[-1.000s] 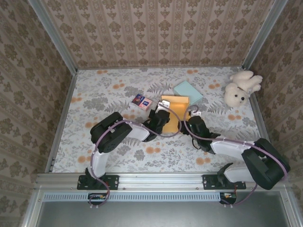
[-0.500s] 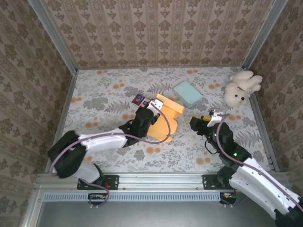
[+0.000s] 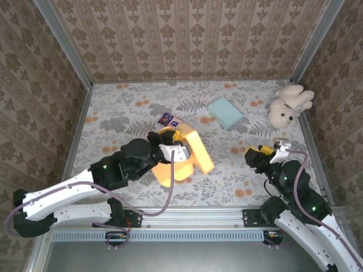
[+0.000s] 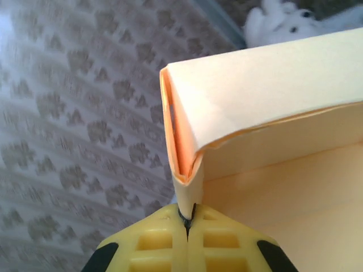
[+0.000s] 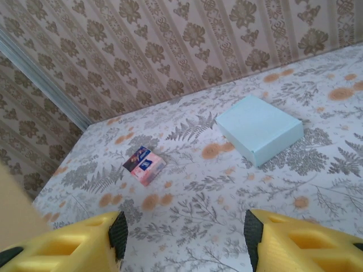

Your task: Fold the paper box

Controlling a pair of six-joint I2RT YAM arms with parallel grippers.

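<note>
Looking down from the top external view: left hand (image 3: 173,151) pinched shut on the yellow-orange paper box (image 3: 195,152), which is held off the floral tabletop (image 3: 125,113) near its middle. Box tilted, with its long axis running far-left to near-right. Right hand (image 3: 260,154) partway spread, holding nothing, well apart from the box.

Left wrist: fingertips (image 4: 164,249) pressed together on a folded flap edge, and the box wall stretches away to the right.

Right wrist: yellow fingers (image 5: 62,246) apart above the tabletop, with a light blue box (image 5: 258,127) and a small card packet (image 5: 144,164) beyond.
</note>
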